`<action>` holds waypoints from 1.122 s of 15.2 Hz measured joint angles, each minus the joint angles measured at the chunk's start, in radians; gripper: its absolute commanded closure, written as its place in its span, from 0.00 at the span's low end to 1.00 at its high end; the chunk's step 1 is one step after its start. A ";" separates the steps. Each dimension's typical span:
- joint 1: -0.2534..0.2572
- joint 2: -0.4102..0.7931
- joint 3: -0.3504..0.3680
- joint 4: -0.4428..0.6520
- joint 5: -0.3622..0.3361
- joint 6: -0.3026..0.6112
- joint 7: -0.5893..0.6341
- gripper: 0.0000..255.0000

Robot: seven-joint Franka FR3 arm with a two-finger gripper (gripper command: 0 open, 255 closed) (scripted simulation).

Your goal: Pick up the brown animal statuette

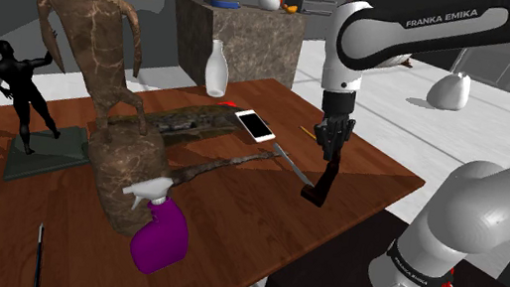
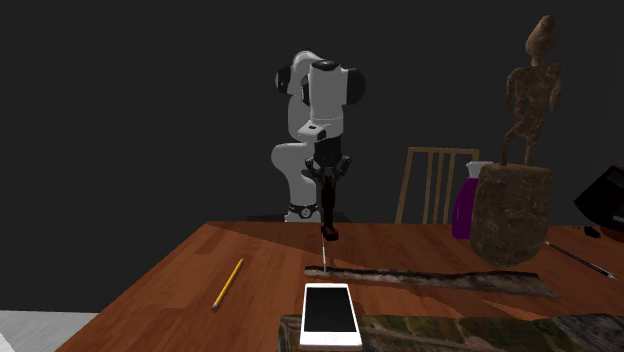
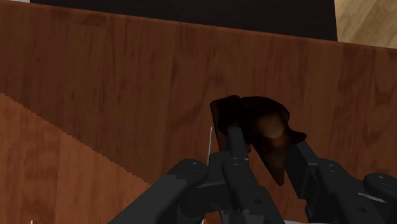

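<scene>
Nearest the wrist camera, the two black fingers (image 3: 236,147) of the claw (image 3: 264,153) were clamped on the small brown animal statuette (image 3: 257,124), one on each flank. Its dark, lumpy body jutted past their tips toward the wooden bench (image 3: 95,95). In the shoulder view the statuette hung at the claw's six o'clock, near the bench edge closest to the stand. Whether its base had cleared the wood could not be told. A thin grey stick (image 1: 286,158) ended just beside it at ten o'clock, with a white phone (image 1: 255,126) farther along that line. A purple spray bottle (image 1: 160,236) lay well apart at eight o'clock. The grasp looked made, so the step in hand was probably the lift. Doing it well would call for a slow, straight rise with steady finger pressure, since the shape was irregular and might slip. It would also mean no sideways drift toward ten o'clock, where the stick's tip could snag the piece and twist it loose.
</scene>
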 measured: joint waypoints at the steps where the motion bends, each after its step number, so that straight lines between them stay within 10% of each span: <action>1: 0.000 0.000 0.000 0.000 0.000 0.000 0.000 1.00; 17: -0.002 -0.023 -0.009 0.119 -0.007 -0.142 0.013 1.00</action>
